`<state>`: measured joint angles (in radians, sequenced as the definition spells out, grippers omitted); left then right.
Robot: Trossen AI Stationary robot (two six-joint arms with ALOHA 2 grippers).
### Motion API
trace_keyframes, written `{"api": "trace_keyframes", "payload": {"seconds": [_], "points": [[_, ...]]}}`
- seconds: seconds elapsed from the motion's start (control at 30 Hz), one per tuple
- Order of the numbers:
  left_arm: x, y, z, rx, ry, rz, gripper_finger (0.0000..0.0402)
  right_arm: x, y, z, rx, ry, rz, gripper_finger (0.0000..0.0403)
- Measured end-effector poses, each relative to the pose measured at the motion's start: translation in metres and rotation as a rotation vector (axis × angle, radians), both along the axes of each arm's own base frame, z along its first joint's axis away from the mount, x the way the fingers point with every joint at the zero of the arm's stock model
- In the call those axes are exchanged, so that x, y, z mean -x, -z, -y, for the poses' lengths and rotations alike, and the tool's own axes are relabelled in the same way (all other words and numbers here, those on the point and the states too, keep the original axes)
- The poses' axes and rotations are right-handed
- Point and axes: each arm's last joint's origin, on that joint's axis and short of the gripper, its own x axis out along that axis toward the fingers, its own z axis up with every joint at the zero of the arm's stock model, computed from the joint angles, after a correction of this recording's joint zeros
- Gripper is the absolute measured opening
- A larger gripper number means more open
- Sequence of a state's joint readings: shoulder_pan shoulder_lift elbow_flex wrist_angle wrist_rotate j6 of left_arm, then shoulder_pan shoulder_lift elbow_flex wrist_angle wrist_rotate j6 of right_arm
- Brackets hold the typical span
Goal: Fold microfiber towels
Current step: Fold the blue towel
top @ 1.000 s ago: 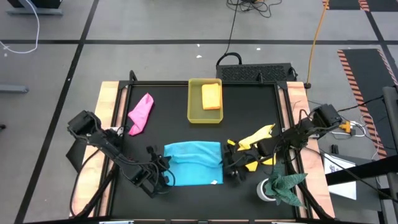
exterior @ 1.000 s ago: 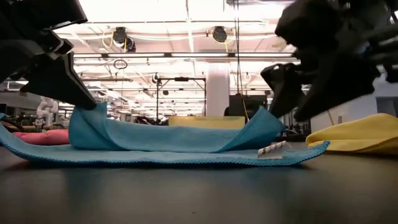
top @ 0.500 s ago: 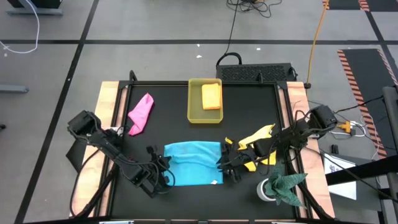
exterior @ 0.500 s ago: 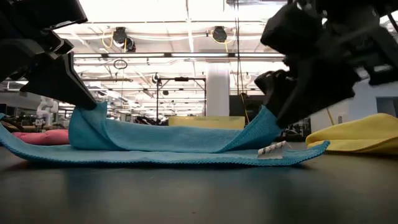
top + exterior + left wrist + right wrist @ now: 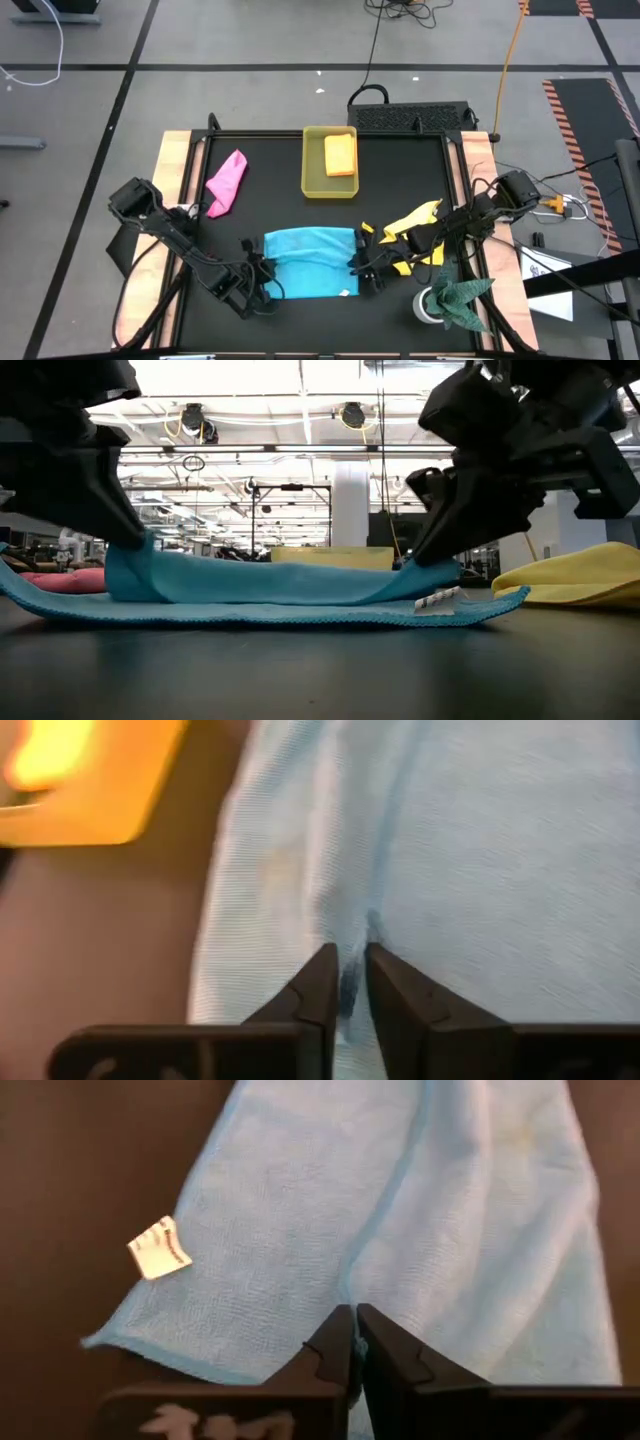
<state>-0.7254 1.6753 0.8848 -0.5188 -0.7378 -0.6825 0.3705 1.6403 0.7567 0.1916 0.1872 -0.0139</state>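
Observation:
The light blue towel (image 5: 310, 262) lies half folded on the black mat near the front, with a white tag (image 5: 160, 1248) at its near right corner. My left gripper (image 5: 263, 276) is shut on its left side and my right gripper (image 5: 358, 268) on its right side. A pink towel (image 5: 226, 182) lies at the far left. An orange towel (image 5: 340, 154) rests in the yellow tray (image 5: 312, 170). A yellow towel (image 5: 415, 232) lies under my right arm. My left gripper pinches a raised fold (image 5: 352, 932) at the blue towel's left side between its two fingers, coming slanting down from the left. That fold (image 5: 130, 560) stands a little above the table; the rest lies flat. My right gripper pinches the upper layer's edge (image 5: 350, 1295) at the towel's right side between its shut fingers, slanting down from the right. The cloth (image 5: 415, 572) rises slightly to the fingertips, and the lower layer stays on the table.
A green leafy plant sits in a white pot at the near right corner. Wooden table edges (image 5: 178, 170) frame the black mat. Bare mat lies between the tray and the blue towel.
My right gripper has gone toward the table's left and down onto the blue towel's right side and has shut there. My left gripper has sunk a little, and both raised sides of the towel now stand lower.

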Motion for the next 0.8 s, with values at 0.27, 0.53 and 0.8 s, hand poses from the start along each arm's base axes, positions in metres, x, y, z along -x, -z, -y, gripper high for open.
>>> {"api": "trace_keyframes", "payload": {"seconds": [0.27,0.53,0.8], "points": [[-0.001,0.001,0.004,0.035,0.086,-0.062,0.0178,0.013,-0.021,-0.005,0.067,0.055,0.044,0.0004],[-0.009,-0.003,0.013,0.023,0.294,-0.059,0.0202,0.015,-0.023,-0.006,0.064,0.056,0.039,0.0002],[-0.010,-0.003,0.017,-0.038,0.512,-0.137,0.0163,0.016,-0.023,-0.005,0.063,0.060,0.027,0.0001]]}}
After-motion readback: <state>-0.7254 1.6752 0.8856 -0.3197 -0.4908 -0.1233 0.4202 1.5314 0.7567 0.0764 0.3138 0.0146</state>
